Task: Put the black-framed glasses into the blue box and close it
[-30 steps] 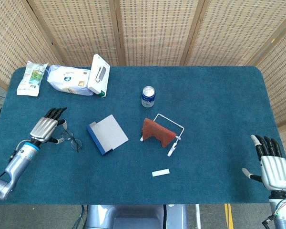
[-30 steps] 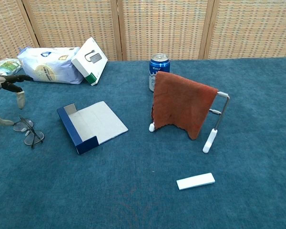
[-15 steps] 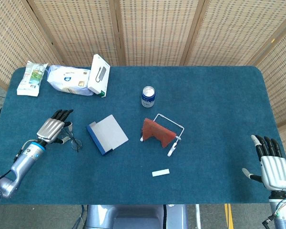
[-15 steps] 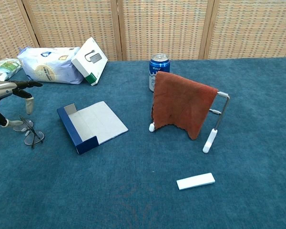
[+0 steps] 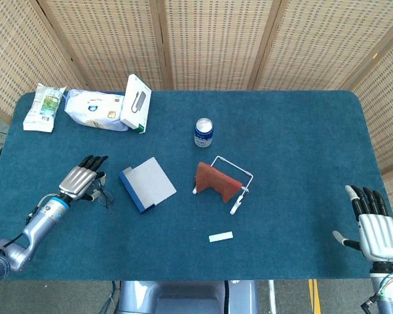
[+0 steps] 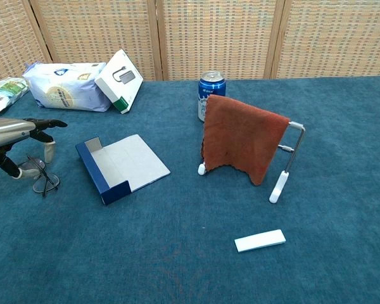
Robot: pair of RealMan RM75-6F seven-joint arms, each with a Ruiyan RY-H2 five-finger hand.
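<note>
The black-framed glasses (image 6: pixel 42 178) lie on the blue cloth at the left, partly hidden under my left hand in the head view, where much of the glasses (image 5: pixel 105 195) shows. My left hand (image 5: pixel 82 182) is down at table level by them, fingers spread; the chest view shows the left hand (image 6: pixel 16 132) at the lenses with its thumb reaching sideways over a lens and a finger pointing down beside them, nothing gripped. The blue box (image 5: pixel 147 184) lies open and flat to the right of the glasses; the blue box (image 6: pixel 123 166) shows a pale inside. My right hand (image 5: pixel 376 229) hovers open over the table's near right corner.
A maroon cloth on a white wire rack (image 5: pixel 221 182) stands right of the box, a blue can (image 5: pixel 204 132) behind it. A small white bar (image 5: pixel 221 237) lies near the front. Snack packets (image 5: pixel 95 109) and a white carton (image 5: pixel 137 103) sit at the back left.
My left hand has moved right and down, from beside the glasses to right at them. The glasses, box and right hand have not moved.
</note>
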